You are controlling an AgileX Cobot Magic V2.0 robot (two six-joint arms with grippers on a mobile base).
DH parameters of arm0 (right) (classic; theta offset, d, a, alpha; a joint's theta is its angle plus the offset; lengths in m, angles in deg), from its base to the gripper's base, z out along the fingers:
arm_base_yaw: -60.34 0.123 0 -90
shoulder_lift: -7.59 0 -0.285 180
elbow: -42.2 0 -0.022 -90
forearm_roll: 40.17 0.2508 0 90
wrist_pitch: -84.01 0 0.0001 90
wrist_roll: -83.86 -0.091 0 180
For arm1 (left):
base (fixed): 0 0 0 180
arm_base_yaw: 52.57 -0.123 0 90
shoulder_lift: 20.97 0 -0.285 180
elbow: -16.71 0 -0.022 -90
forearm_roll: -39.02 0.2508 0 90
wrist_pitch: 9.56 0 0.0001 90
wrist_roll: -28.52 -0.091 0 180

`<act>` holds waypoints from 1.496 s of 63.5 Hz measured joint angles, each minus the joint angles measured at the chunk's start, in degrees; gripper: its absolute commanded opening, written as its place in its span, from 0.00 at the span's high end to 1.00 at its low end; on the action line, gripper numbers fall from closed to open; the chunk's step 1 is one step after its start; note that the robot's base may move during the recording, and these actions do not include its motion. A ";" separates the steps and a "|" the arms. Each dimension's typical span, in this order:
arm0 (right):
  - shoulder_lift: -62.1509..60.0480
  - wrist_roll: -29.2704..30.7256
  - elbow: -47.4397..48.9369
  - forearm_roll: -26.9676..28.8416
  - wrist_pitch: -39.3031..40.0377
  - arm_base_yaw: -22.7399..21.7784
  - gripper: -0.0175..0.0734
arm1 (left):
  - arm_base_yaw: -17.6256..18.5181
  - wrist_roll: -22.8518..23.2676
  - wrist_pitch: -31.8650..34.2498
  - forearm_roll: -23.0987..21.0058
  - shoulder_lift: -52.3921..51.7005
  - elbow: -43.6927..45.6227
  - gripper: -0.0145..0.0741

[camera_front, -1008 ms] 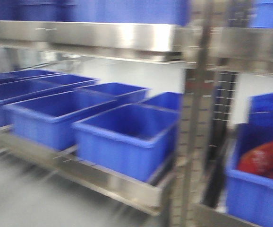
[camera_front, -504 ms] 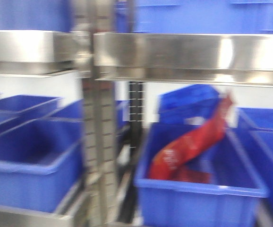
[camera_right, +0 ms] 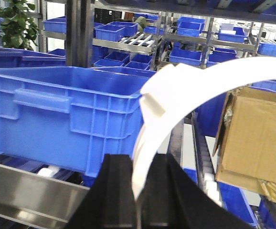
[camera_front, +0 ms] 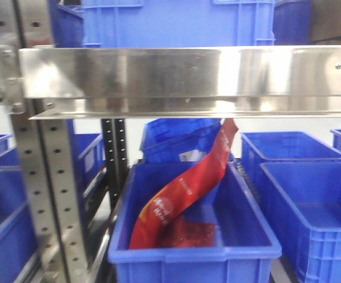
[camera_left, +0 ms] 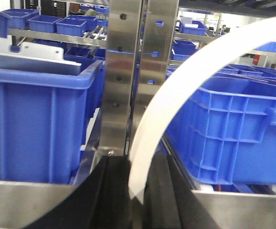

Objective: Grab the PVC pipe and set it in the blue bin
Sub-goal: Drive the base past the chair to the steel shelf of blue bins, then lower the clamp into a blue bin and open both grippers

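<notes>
Closest in the left wrist view is the left pincer (camera_left: 133,164). A white arch rises by its two dark fingers (camera_left: 100,191) and sweeps up and off to the right. Just behind it stands a steel upright (camera_left: 123,71). A blue crate (camera_left: 37,124) sits to the left of the upright and a ribbed blue crate (camera_left: 233,129) to the right.

In the right wrist view, the right pincer (camera_right: 140,164) shows in the same way with a second white arched piece (camera_right: 200,83), which has a small stepped lip near its crown. Beyond it, a blue tub (camera_right: 66,114) rests on a steel shelf to the left. A cardboard box (camera_right: 257,138) sits to the right, and rows of bins fill the racks further back.

The front-facing view shows neither pincer. The nearest blue bin (camera_front: 194,253) holds a red bag (camera_front: 182,194) that leans up towards the steel shelf beam (camera_front: 188,76). An open bin (camera_front: 312,200) sits just beside it on the right, and a perforated post (camera_front: 52,194) stands on its left. Behind the bag is a tilted bin (camera_front: 176,138), and on the shelf above is an upper bin (camera_front: 176,23).
</notes>
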 measured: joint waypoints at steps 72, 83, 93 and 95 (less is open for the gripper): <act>0.00 0.00 0.00 0.00 0.51 0.00 0.99 | 0.00 0.00 0.00 0.00 0.00 0.00 0.96; 0.00 0.00 0.00 0.00 2.71 0.00 0.99 | 0.00 0.00 0.10 0.00 0.00 0.00 0.96; 3.24 0.00 1.72 0.12 -0.64 0.65 0.99 | 1.88 0.00 -5.84 -1.88 3.02 4.69 0.96; 4.54 0.00 2.55 0.12 -1.82 1.19 0.99 | 2.69 0.00 -6.95 -2.14 4.44 6.93 0.96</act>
